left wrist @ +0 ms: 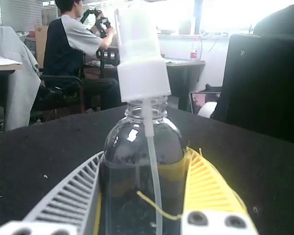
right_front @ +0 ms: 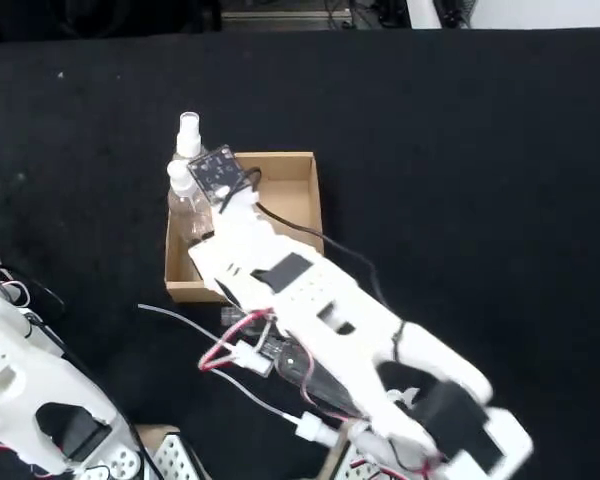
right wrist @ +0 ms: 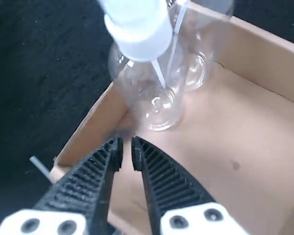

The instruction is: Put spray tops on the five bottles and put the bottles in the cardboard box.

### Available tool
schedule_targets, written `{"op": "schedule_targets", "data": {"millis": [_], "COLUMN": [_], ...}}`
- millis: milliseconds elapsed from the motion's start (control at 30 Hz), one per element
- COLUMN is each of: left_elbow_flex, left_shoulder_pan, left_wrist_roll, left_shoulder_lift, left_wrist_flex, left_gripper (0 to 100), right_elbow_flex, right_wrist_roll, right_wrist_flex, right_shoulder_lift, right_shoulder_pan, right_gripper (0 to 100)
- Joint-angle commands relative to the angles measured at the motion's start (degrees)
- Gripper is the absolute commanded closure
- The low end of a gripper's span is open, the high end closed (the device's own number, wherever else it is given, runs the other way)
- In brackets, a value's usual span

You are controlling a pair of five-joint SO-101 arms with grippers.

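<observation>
The cardboard box (right_front: 295,200) lies open on the black table. Two clear bottles with white spray tops (right_front: 188,135) (right_front: 182,178) stand upright along its left wall. My right arm (right_front: 310,300) stretches over the box. Its gripper (right wrist: 126,149) hangs above the box floor (right wrist: 235,147), shut and empty, just short of the nearer bottle (right wrist: 152,98); the second bottle (right wrist: 201,58) stands behind it. My left gripper (left wrist: 146,166) is shut on a clear bottle (left wrist: 132,147) with a white spray top (left wrist: 139,63) sitting on its neck, between a grey finger (left wrist: 68,196) and a yellow finger (left wrist: 206,186).
A clear bottle (right_front: 305,365) lies on its side under the right arm. A loose spray top (right_front: 315,430) with its tube rests near the front edge, and a thin tube (right_front: 175,315) lies in front of the box. The left arm (right_front: 25,395) is at the front left.
</observation>
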Motion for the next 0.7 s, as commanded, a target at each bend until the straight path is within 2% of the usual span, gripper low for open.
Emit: {"op": "schedule_targets", "data": {"millis": [0, 267, 667], "left_elbow_flex": [0.57, 3.91, 5.05], "left_shoulder_pan": [-0.22, -0.04, 1.45], "left_wrist_roll": [0.0, -0.35, -5.19], "left_shoulder_lift": [-0.35, -0.35, -0.26], "left_wrist_flex": [-1.76, -1.76, -1.49], "left_gripper": [97, 97, 97], "right_elbow_flex": [2.86, 9.19, 9.19], "right_wrist_roll": [0.18, 0.18, 0.18], "right_wrist_flex": [0.7, 0.26, 0.26], "right_shoulder_lift": [-10.07, -19.21, -19.12], "right_shoulder_pan": [1.67, 9.93, 10.55], "right_gripper": [98.4, 98.4, 98.4]}}
